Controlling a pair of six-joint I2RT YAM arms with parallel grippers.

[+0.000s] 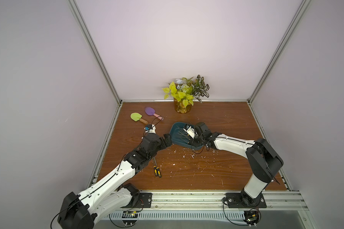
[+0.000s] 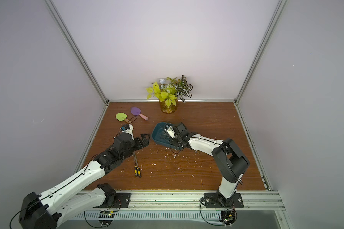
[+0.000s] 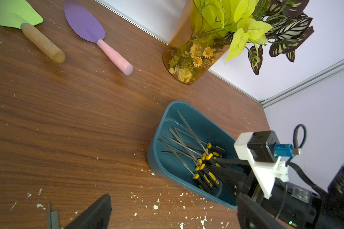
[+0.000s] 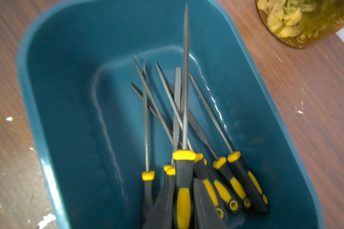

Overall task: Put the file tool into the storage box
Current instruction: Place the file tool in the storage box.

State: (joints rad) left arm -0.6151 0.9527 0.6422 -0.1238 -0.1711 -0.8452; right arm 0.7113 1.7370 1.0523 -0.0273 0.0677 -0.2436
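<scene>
Right gripper (image 4: 184, 195) pinches a file (image 4: 185, 95) by its handle, blade out over the box (image 4: 68, 99) — other files (image 4: 224, 178) lie inside. Left gripper (image 2: 147, 140) — spread wide, empty — sits just beside the box.

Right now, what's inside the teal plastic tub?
Slim grey metal files with black-and-yellow handles lie crossed in the shallow teal plastic storage box. The fingers of the right gripper, shut on one file, cover handle ends; the floor under the pile is hidden.

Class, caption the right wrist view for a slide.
Right gripper holds a file over other files in the teal storage box.
</scene>
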